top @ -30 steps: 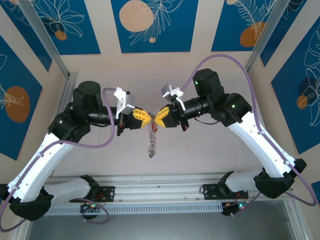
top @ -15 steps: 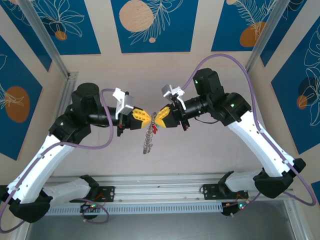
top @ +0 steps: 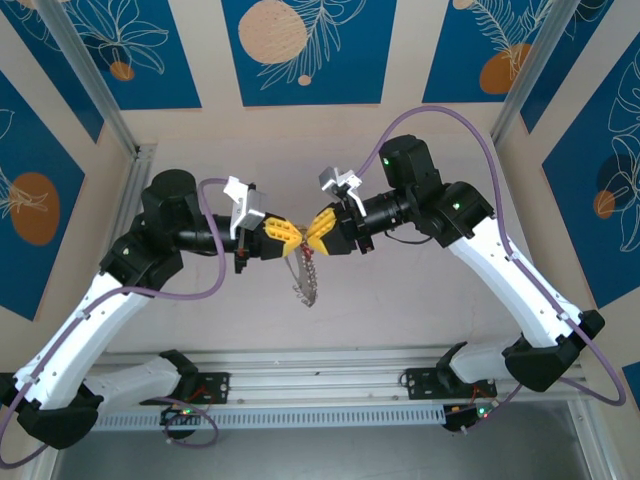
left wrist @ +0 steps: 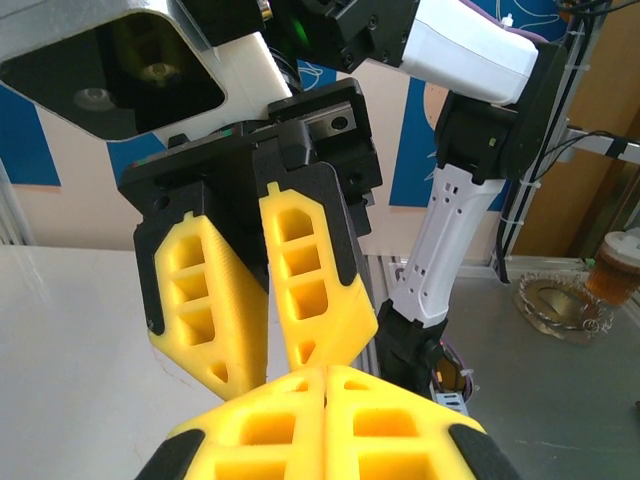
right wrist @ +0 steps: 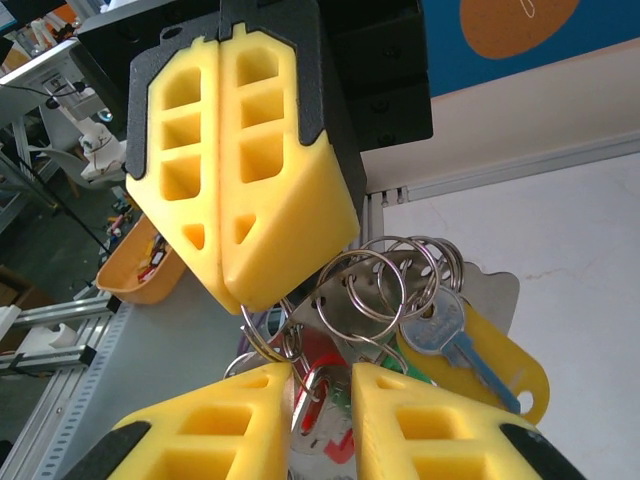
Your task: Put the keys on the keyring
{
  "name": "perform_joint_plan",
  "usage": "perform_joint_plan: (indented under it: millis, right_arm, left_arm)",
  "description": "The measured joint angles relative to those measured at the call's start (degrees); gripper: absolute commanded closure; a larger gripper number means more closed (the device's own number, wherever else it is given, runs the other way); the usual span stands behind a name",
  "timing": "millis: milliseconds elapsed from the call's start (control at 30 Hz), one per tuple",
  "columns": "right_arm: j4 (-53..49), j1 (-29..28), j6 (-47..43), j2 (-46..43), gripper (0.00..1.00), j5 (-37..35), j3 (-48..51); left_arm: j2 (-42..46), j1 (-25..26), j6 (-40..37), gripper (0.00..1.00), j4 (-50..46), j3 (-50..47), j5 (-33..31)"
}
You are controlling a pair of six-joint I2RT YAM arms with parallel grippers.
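Right wrist cam: 2 grippers tip to tip, left gripper [right wrist: 232, 285] clenched on 1 keyring [right wrist: 400, 265], right gripper [right wrist: 320, 372] fingers parted w/ 1 red key [right wrist: 322, 405] between them, among the rings.

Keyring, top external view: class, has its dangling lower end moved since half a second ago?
Yes. The keyring's lower end has swung to the right, judged against the fixed aluminium rail below it.
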State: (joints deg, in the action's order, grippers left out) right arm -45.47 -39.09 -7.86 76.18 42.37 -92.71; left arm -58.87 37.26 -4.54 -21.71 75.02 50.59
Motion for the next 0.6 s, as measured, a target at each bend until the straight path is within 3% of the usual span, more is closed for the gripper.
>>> perform_joint_plan:
  millis: [267,400,600]
  right_arm:
    - [1.5,-0.2,0.2,-0.2,0.73,-0.1,1.7]
    - [2.5,-0.1,1.1,-0.3,0.64,-0.5,1.8]
    - [6.5,2.4,3.8,-4.5,0.58,-3.1,6.4]
  left_arm:
    - [0.1,0.0,1.5,1.00,3.3,-1.1,0.0]
    - [0.4,0.0,1.7,1.00,4.4,-1.3,0.0]
    - [1.3,0.0,1.7,1.00,5.1,-1.5,-0.1]
